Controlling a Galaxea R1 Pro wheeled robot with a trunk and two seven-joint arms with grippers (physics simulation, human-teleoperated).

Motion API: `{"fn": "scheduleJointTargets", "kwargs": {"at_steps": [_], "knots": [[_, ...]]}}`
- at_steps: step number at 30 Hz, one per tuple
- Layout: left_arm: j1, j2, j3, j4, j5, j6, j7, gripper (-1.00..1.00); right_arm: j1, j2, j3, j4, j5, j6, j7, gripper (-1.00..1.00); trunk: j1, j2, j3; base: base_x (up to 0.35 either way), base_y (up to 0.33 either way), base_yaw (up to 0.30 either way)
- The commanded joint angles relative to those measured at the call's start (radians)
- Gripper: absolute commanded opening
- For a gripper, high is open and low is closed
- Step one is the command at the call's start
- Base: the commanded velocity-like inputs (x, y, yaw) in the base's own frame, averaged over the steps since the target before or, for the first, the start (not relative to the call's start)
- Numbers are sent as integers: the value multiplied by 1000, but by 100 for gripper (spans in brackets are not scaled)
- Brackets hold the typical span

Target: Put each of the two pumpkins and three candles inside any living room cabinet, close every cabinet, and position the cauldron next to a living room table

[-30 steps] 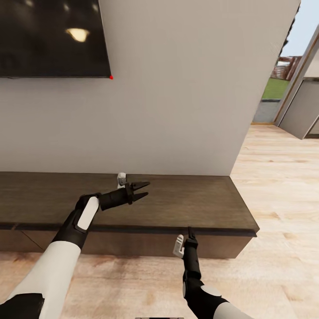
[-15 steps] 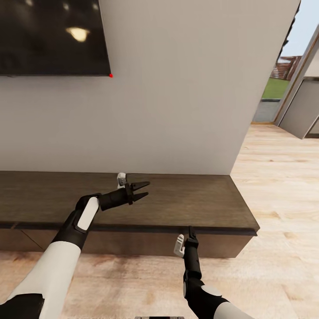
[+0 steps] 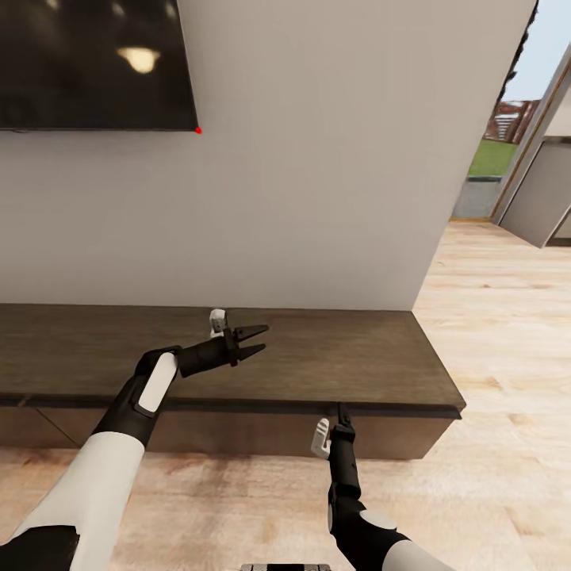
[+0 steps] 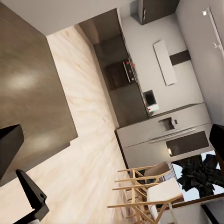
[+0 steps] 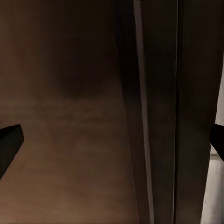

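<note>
The cabinet (image 3: 317,361) runs long and low across the head view, its long axis lying left to right along the pale wall (image 3: 333,174), with its right end reaching the wall's outer corner. Flat, dark brown wood on top, a faint grain to it, a thin darker lip along the front edge, and below that a plain, handleless front face — all shut, as far as the head view shows.

The left gripper (image 3: 258,339) hangs over the cabinet top, pointing to the right along the unit's length, its two black tapered fingers spread apart with nothing between them. In the left wrist view, one finger (image 4: 32,193) shows dark and wedge-shaped beside the cabinet's end, with light plank floor (image 4: 88,140) beyond and a kitchen far off — grey fridge (image 4: 163,135), wooden chairs (image 4: 149,186).

The right gripper (image 3: 342,417) sits low, at the cabinet's front edge, pointing up toward the lip. In the right wrist view its finger tips (image 5: 9,140) sit at the far sides of the picture, wide apart, holding nothing, with brown wood and a pale vertical seam (image 5: 142,116) close in front of them.

Above the cabinet, a large glossy black screen (image 3: 95,63) is mounted on the wall, with a ceiling light reflected in it and a small red dot at its lower right corner. The floor (image 3: 492,357) is light wood plank, leading right to an opening with green lawn (image 3: 492,159) outside.
</note>
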Motion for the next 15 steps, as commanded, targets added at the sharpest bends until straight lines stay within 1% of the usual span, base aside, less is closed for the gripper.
{"fn": "scheduleJointTargets", "kwargs": {"at_steps": [1, 5, 10, 13, 15], "knots": [[-1, 0, 1, 0, -2, 4, -4, 100, 0, 0, 0, 3, -2, 3, 23, 100, 4, -7, -4, 0, 0, 0], [-1, 0, 1, 0, -2, 3, -4, 100, 0, 1, 2, 3, -3, 3, 5, 100, 4, -7, -4, 0, 0, 0], [-1, 0, 1, 0, -2, 3, -4, 100, 0, 8, 2, 4, -8, 6, -44, 100, 4, -7, -4, 0, 0, 0], [-1, 0, 1, 0, -2, 3, -4, 100, 0, 9, 2, 4, -8, 6, -55, 100, 4, -7, -4, 0, 0, 0], [-1, 0, 1, 0, -2, 3, -4, 100, 0, 9, 2, 4, -8, 7, -56, 100, 12, -21, -10, 0, 0, 0]]}}
